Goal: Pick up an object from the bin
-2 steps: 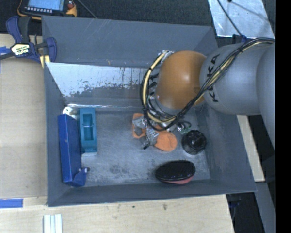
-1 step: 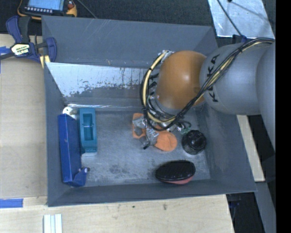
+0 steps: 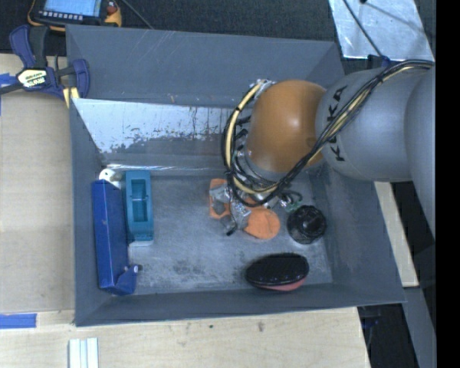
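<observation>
Orange and rounded, a lump (image 3: 264, 224) lies mid-bin on the view's right of the gripper (image 3: 231, 215), just beside it, with a black knob (image 3: 307, 225) beyond. A smaller orange piece (image 3: 217, 198) sits close on the gripper's other side. I cannot tell whether the gripper is apart or together.

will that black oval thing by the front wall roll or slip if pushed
The black oval lies low and flat, so it would probably slide rather than roll. Its smooth domed top looks slippery to pinch. Near the front wall, a push that way likely jams it.
</observation>
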Motion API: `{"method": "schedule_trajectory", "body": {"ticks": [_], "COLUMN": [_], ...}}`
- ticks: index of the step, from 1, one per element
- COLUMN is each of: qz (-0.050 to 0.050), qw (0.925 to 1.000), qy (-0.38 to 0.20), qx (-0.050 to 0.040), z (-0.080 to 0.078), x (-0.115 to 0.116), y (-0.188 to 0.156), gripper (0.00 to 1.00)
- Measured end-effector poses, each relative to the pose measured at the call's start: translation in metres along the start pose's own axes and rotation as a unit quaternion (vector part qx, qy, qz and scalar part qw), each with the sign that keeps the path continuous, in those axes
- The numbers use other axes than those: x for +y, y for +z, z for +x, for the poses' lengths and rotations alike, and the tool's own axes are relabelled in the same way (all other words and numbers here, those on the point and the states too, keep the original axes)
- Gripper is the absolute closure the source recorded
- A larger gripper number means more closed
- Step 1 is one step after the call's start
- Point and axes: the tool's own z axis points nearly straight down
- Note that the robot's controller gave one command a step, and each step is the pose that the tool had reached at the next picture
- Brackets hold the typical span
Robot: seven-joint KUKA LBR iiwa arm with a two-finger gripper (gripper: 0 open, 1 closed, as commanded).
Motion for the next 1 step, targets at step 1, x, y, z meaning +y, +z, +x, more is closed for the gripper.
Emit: {"method": "schedule_trajectory", "body": {"ticks": [1], "qz": [0.000], "qw": [1.0000], "qy": [-0.002], "qx": [-0.0001], "z": [-0.0006], "x": [0.0003], "y": [0.0000], "gripper": [1.00]}}
